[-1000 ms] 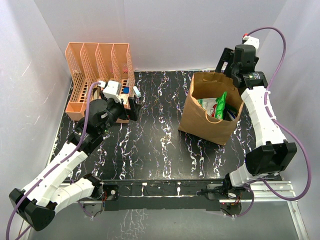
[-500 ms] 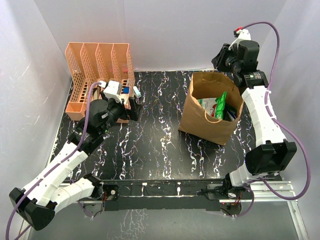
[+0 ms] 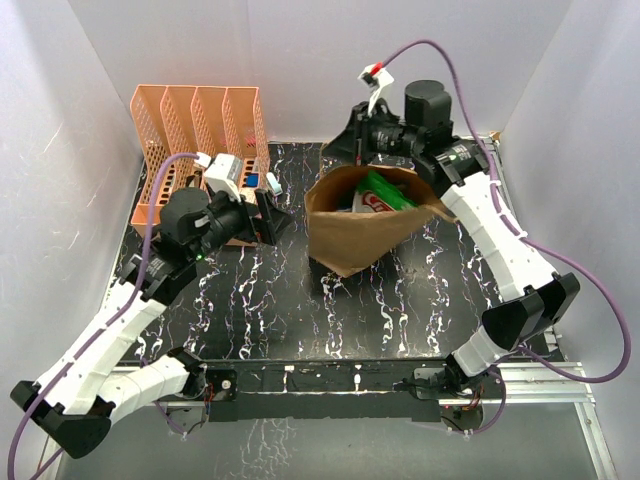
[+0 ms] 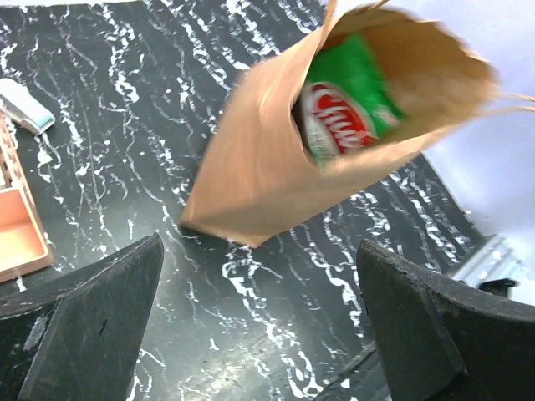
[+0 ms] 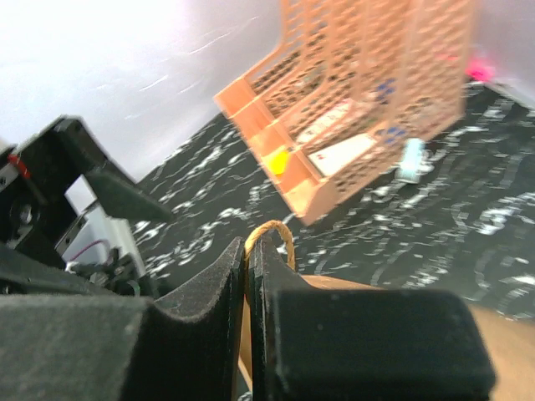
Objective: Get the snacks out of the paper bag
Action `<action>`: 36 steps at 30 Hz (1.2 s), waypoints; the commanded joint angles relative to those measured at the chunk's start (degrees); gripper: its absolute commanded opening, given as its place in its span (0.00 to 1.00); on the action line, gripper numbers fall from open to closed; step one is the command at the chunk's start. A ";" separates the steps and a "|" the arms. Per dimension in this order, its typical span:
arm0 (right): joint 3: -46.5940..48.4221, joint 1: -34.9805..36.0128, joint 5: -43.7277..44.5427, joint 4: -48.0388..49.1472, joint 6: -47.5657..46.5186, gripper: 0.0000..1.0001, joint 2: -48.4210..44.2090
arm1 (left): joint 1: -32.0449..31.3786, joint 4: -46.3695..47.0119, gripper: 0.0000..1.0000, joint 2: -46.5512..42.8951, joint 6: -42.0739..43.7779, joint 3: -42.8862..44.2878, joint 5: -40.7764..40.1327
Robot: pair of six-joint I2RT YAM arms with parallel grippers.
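Large brown kraft paper bag (image 3: 360, 230): right of centre on the table, tilted. Its lower corner is at or touching the top and its mouth is raised toward the back wall. The left wrist view shows it smeared.

Snacks: one shiny green plastic packet with a red-and-white logo (image 4: 351, 96) shows in the mouth, inside the rim. Other packets are hidden.

Right gripper (image 5: 248, 251): fingers pressed together on the bag's thin twisted paper handle (image 5: 269, 236). Nothing else appears to carry the bag.

Left gripper (image 4: 259, 246): jaws spread wide, empty, facing the bag's base from near, not touching.

Risks, as judged:
- The handle is one thin loop. The load of packets could tear it off the rim or pull it out of the pinch, and the bag would drop.
- With the mouth uppermost, the packets may slide deeper and nothing comes out.
- Tipped further with the base unsupported, the contents could spill at once and scatter.
- Hung from a single point, the bag may swing and dodge the left jaws.

Surroundings: black white-veined table (image 3: 250, 310). Orange perforated plastic file organizer (image 3: 200, 150) back left, with a small white-and-teal item (image 4: 25, 104) beside it. A wide swing could reach both.
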 commanded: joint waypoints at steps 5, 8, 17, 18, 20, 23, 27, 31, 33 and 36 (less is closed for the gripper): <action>5.13 8.13 -11.56 4.83 5.65 0.07 3.07 | -0.24 -3.52 0.98 2.02 -4.57 10.30 7.18; 4.81 9.35 -10.97 5.81 6.68 0.07 3.94 | -0.26 -3.48 0.98 4.35 -5.02 12.00 8.69; 3.35 11.14 -10.55 10.62 11.41 0.08 5.79 | -0.31 1.65 0.94 -2.42 -11.98 3.62 4.09; 3.40 11.36 -10.59 10.75 11.67 0.08 5.93 | -0.29 2.16 0.94 -3.29 -12.68 2.51 3.56; 3.49 11.67 -10.30 10.77 12.20 0.12 6.06 | -0.27 2.25 0.94 -4.02 -14.07 1.16 2.41; 4.33 11.70 -7.65 7.96 11.54 0.26 5.80 | -0.24 1.39 0.94 -4.16 -15.01 1.14 0.99; 6.36 11.69 1.69 1.72 7.81 0.59 4.57 | -0.33 -0.35 0.95 -3.35 -15.57 2.84 0.30; 5.36 11.58 11.05 1.11 5.09 0.82 1.74 | -0.26 -3.36 0.95 -1.92 -16.10 5.56 0.69; 4.57 11.44 16.92 1.90 3.80 0.89 0.09 | -0.26 -5.20 0.97 -1.49 -15.95 7.20 -0.40; 2.51 10.82 27.53 5.10 1.40 0.93 -1.73 | -0.26 -7.41 0.98 -0.09 -15.16 10.09 -2.50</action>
